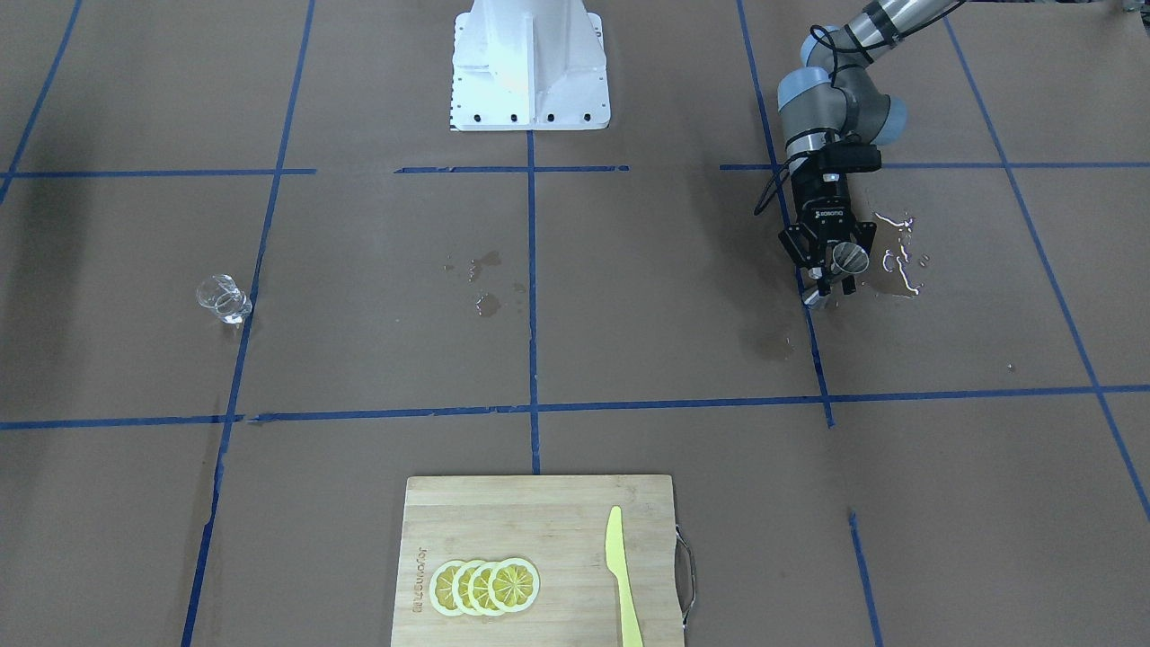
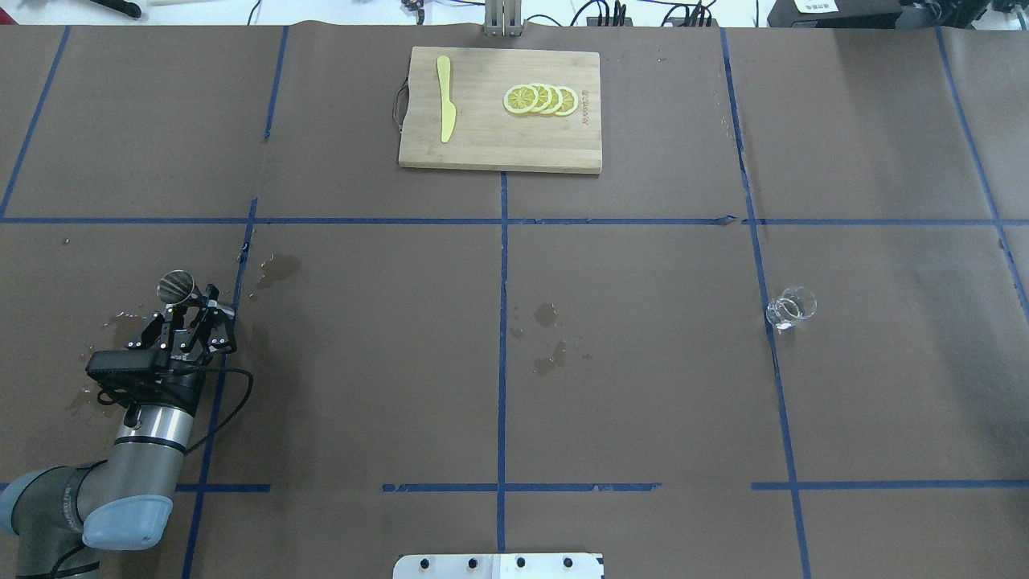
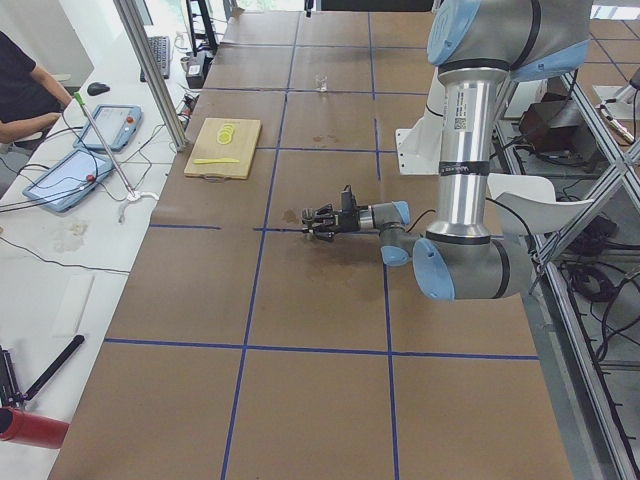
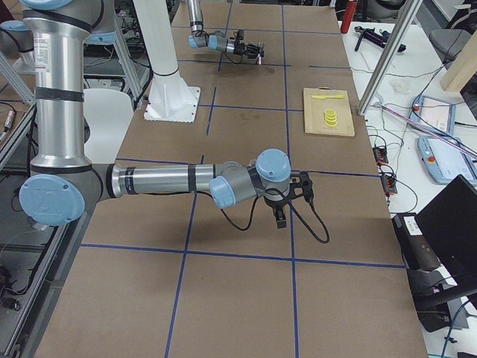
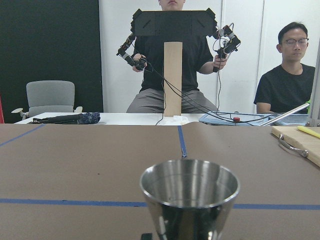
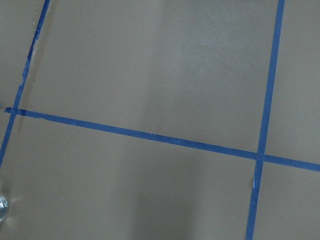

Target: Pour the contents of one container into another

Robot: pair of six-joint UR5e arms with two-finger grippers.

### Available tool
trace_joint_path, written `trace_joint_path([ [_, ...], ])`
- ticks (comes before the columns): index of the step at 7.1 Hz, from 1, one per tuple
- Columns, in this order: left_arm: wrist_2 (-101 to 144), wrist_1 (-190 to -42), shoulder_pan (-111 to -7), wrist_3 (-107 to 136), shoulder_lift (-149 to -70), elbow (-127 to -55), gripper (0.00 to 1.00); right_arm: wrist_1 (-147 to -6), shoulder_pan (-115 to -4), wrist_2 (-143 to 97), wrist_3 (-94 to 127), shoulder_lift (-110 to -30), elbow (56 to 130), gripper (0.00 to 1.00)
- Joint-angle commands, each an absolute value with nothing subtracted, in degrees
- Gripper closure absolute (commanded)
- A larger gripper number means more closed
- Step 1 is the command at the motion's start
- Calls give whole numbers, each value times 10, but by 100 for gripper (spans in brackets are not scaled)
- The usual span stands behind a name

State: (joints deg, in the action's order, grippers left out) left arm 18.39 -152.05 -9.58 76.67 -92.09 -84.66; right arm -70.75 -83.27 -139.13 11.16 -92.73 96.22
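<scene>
The small steel jigger [image 1: 847, 258] stands upright between the fingers of my left gripper [image 1: 831, 262], which reaches out level just above the table. From overhead the jigger [image 2: 175, 285] shows its round mouth ahead of the left gripper [image 2: 190, 312]. Its open cup [image 5: 189, 192] fills the bottom of the left wrist view. The clear glass measuring cup [image 1: 223, 298] stands alone far across the table [image 2: 791, 308]. My right gripper [image 4: 280, 218] shows clearly only in the exterior right view, pointing down; I cannot tell its state. A sliver of glass [image 6: 2, 207] is at its camera's edge.
A wooden cutting board [image 1: 557, 521] with lemon slices [image 1: 485, 586] and a yellow knife [image 1: 622, 575] lies at the far side. A water puddle [image 1: 898, 256] sits beside the jigger, wet stains [image 1: 485, 288] mark mid-table. The robot base [image 1: 530, 67] and two operators [image 5: 172, 60] are in view.
</scene>
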Motion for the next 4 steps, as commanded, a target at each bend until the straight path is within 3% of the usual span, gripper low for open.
trace_joint_path([
  [1, 183, -1521, -96, 766, -924, -843, 62, -708, -832, -1391, 112, -927, 957, 0],
  [3, 183, -1520, -95, 766, -923, -842, 69, -708, -829, -1392, 112, -925, 953, 0],
  [4, 184, -1520, -95, 766, -922, -843, 80, -708, -829, -1392, 112, -926, 953, 0],
])
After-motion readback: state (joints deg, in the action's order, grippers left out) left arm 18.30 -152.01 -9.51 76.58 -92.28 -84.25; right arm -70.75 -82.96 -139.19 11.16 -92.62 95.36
